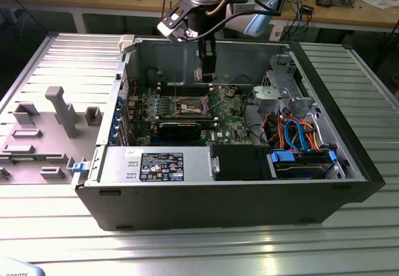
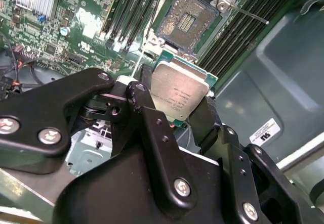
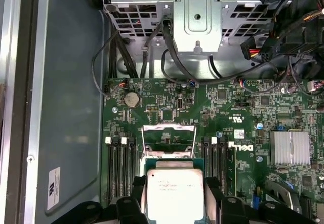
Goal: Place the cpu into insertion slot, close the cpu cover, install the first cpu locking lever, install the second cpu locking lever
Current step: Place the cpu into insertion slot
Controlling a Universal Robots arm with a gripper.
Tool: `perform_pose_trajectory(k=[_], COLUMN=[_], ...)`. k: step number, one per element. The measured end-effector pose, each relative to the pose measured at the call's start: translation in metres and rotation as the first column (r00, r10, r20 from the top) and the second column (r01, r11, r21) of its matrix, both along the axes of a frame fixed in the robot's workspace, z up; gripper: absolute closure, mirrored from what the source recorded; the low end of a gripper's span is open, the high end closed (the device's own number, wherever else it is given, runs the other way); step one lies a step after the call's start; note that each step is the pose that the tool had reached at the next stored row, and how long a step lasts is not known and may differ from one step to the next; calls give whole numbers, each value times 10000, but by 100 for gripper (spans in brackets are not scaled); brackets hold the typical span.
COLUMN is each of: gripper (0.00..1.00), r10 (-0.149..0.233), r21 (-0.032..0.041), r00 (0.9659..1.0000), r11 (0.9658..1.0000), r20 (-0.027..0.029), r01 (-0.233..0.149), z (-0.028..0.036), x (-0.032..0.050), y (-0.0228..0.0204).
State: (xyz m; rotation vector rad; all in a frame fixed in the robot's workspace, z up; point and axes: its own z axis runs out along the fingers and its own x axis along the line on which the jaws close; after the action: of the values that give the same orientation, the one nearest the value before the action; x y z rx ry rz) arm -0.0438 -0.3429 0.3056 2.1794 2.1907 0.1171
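Tool (image 1: 206, 70) hangs at upper middle of the exterior view, inside the open computer case (image 1: 218, 201) on the ribbed counter (image 1: 187, 251); in the second wrist view its black fingers (image 2: 202, 120) pinch the cpu (image 2: 178, 95) by two opposite edges, silver face showing; the chip is held clear of the insertion slot (image 2: 187, 21), whose dark centre lies bare on the green motherboard (image 2: 61, 27).

Ribbed metal table (image 1: 187, 251) bears computer case (image 1: 218, 201), grey tray (image 1: 37, 139).
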Motion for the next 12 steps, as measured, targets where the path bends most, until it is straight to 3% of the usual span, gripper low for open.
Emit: perform_pose_trajectory(k=[2, 5, 6, 7, 10, 12], gripper=[46, 46, 46, 46, 46, 46], r10=[-92, -131, -148, -202, -202, -201], r21=[4, 3, 3, 1, -3, -2], r00=[10000, 9999, 9999, 9996, 9995, 9995], r11=[10000, 9999, 9999, 9998, 9998, 9998], r20=[-7, -61, -87, -176, -255, -258], r01=[92, 131, 148, 202, 202, 201], z=[-30, -59, -86, -127, -159, -160], x=[-10, -16, -20, -22, -22, -22], y=[0, 0, 0, 5, 7, 7])
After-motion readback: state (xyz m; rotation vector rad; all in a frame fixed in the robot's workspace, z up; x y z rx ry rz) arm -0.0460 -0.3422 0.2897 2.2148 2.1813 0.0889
